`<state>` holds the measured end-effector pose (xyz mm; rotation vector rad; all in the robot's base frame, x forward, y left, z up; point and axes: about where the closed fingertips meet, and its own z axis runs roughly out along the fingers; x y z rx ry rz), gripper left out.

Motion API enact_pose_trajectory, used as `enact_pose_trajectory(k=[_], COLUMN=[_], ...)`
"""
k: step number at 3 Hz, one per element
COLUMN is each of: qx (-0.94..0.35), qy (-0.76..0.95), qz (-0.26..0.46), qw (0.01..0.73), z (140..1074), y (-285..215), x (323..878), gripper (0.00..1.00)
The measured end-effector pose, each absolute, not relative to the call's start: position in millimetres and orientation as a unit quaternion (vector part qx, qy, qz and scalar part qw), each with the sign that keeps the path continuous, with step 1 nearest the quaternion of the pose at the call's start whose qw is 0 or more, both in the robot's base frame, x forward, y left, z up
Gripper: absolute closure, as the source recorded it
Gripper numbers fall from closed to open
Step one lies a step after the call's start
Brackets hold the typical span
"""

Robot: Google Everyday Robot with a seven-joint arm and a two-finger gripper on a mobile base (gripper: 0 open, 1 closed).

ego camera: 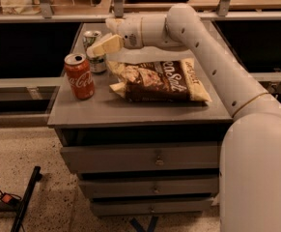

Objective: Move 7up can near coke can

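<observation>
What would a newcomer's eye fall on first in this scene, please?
The big white arm stretches across from the right, with its gripper at the 7up can on the left rear of the cabinet. Just in front of that can stands the red coke can. A brown chip bag lies in the middle.

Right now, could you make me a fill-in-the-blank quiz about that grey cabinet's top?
The gripper is at the slim silver-green soda can, which stands ____ from the camera than the red soda can.
Both cans stand ____ on the grey cabinet top.
The brown-and-white snack bag lies to the picture's ____ of both cans.
Missing words: farther; upright; right.
</observation>
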<state>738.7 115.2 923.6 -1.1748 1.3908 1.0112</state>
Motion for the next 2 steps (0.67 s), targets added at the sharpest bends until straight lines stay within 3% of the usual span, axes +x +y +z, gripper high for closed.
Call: enact_pose_trajectory(k=[2], qx=[-0.478], qy=[0.588], qz=[0.379], qw=[0.531], z=[935.8], y=[68.2], x=[767.6], gripper=[0.0])
